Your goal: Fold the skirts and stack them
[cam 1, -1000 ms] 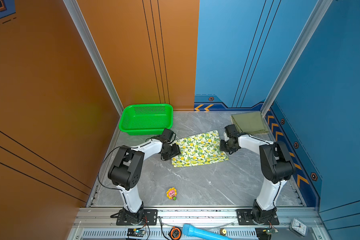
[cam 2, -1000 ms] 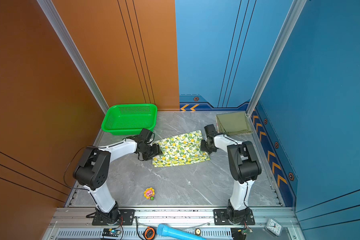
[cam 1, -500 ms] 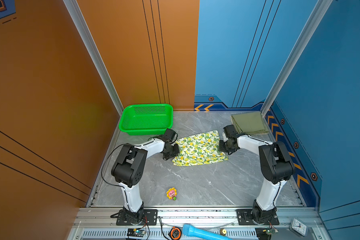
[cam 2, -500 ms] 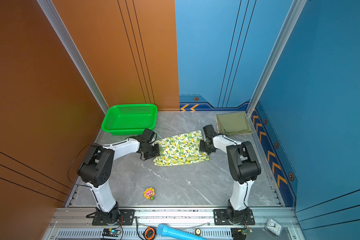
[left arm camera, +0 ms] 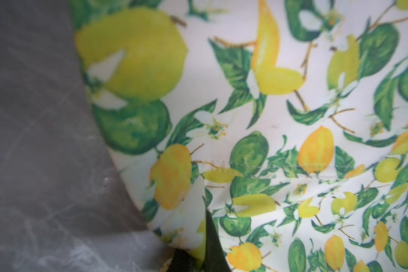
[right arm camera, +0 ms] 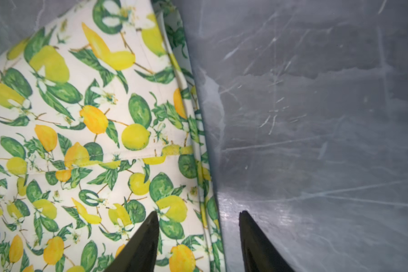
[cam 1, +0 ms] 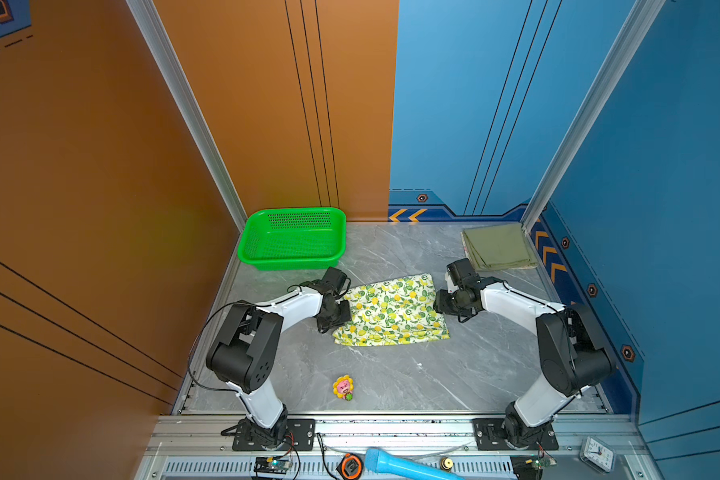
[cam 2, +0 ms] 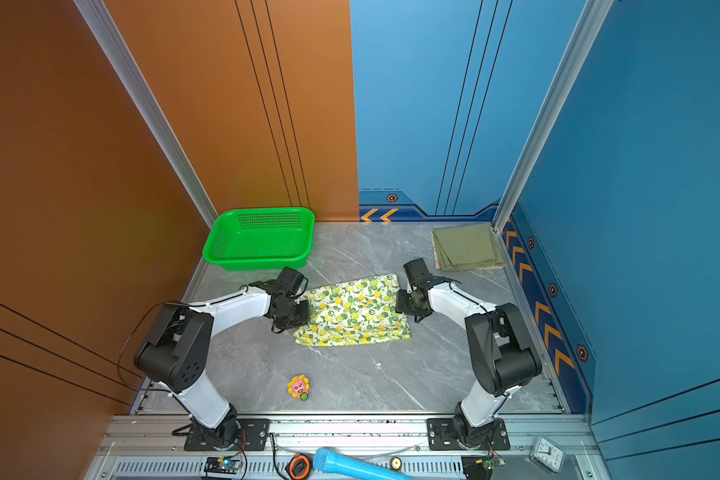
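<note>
- Nearest you, a small flower toy lies alone on the grey marbled table, well apart from the work.
- At mid-table the lemon skirt (white, printed with yellow lemons and green leaves) lies flat as a rough rectangle. Layered edges in the right wrist view suggest it is already doubled over.
- Your left gripper sits at the skirt's left edge. The left wrist view shows its jaws together, clamped on a lifted bit of that edge.
- Your right gripper is at the opposite edge with its jaws apart. One of its fingers is over the print and the other over bare table, so it straddles the edge and holds nothing.
- The step in hand looks like a further fold of this skirt. Next, your right jaws need to close on every layer of that edge so both ends lift together.
- Farthest away, a green basket stands at the back left.
- The olive skirt lies folded in the far right corner, with a paler edge beneath it. This is probably where the stack goes.
</note>
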